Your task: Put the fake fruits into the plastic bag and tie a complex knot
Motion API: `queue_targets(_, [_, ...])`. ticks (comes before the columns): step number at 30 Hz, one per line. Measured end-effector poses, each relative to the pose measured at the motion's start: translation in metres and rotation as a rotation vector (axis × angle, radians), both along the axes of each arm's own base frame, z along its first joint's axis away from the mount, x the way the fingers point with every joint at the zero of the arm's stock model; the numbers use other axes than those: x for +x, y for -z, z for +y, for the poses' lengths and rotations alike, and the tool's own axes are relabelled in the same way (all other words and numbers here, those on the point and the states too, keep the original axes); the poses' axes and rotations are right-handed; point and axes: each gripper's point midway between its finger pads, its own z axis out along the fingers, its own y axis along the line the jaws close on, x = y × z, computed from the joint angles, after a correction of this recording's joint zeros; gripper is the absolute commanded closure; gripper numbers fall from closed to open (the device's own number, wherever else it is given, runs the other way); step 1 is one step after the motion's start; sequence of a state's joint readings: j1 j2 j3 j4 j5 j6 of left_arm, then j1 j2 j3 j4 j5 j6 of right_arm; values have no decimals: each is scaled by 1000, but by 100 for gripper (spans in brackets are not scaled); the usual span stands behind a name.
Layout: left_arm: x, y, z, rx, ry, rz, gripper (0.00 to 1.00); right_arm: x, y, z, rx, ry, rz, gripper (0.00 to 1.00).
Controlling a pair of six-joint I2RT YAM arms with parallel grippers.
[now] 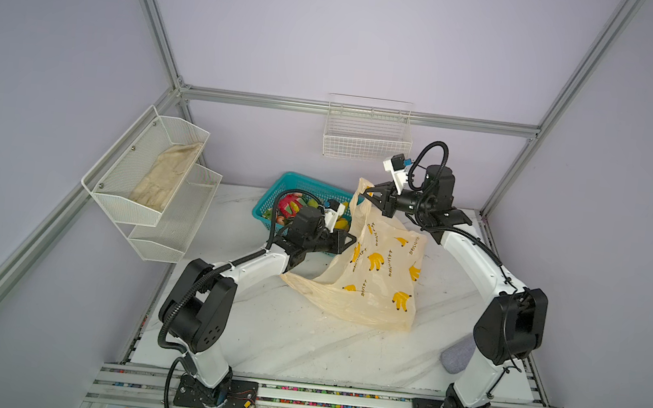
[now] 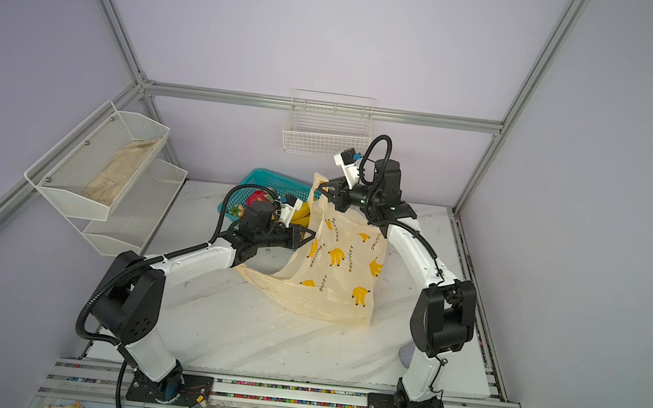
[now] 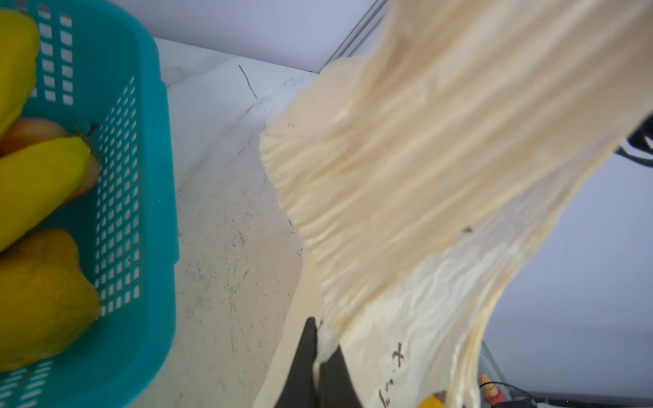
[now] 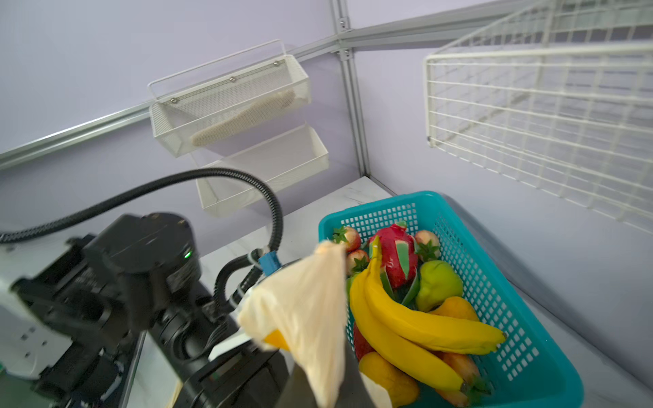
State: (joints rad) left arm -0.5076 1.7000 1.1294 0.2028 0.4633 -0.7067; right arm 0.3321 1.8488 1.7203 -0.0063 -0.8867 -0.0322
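step in hand, i'd say: getting the plastic bag [image 1: 374,286] opened up, nothing loaded yet. all the fake fruits [image 4: 406,300] sit inside the teal basket [image 4: 494,303], none visible in the bag. no knot started.

the bag stands on the worktop [image 1: 301,336] just beside the basket, on the side toward the right arm, its body slumped away from the basket. the right claw [image 1: 368,193] is clenched on the top handle strip above the basket's near corner, holding it raised. the left claw [image 3: 323,339] is clamped on the bag's edge, lower down and just beside the same side of the basket.

next move likely calls for pulling the two grips apart so the mouth gapes toward the basket, then freeing one claw for fruit without the film collapsing.

materials: the bag is thin translucent peach film, pleated into fine ridges where it is pulled taut, crinkled and slack lower down, printed with bananas. the fruits are glossy hard plastic: curved banana bunch, knobbly pears, finned dragon fruit. the basket is rigid and perforated.
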Motion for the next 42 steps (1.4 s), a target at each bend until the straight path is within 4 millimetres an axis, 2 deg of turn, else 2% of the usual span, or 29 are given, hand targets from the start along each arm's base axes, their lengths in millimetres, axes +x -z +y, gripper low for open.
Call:
queue_targets(3, [5, -11, -7, -85, -76, 27, 100, 29, 7, -5, -16, 123, 40, 60])
queue_targets(4, [7, -17, -9, -115, -100, 25, 100, 36, 9, -9, -23, 170, 58, 50])
queue_targets(7, [11, -30, -13, -180, -154, 25, 100, 48, 17, -24, -55, 296, 88, 38])
queue_targets(8, [12, -31, -14, -195, -168, 26, 100, 48, 21, -30, -65, 337, 99, 31])
queue_targets(12, [20, -28, -15, -230, -218, 44, 100, 24, 43, -64, -122, 486, 148, 20])
queue_targets(16, [25, -18, -14, -233, -244, 67, 100, -12, 51, -92, -162, 585, 141, 13])
queue_targets(21, [26, -19, -14, -237, -246, 63, 100, -61, 68, -100, -193, 595, 136, 9])
queue_targets(25, [26, -19, -14, -238, -245, 62, 100, -96, 87, -89, -194, 534, 140, 9])
queue_targets(30, [26, -19, -14, -238, -245, 62, 100, -109, 116, -66, -204, 476, 166, 9])
queue_targets(35, [26, -19, -14, -238, -244, 62, 100, -103, 155, -52, -249, 480, 217, 16])
queue_targets(40, [26, -20, -15, -240, -243, 61, 100, -84, 188, -57, -307, 572, 244, 35])
queue_targets(42, [26, -20, -15, -241, -242, 60, 100, -77, 195, -61, -324, 613, 242, 44])
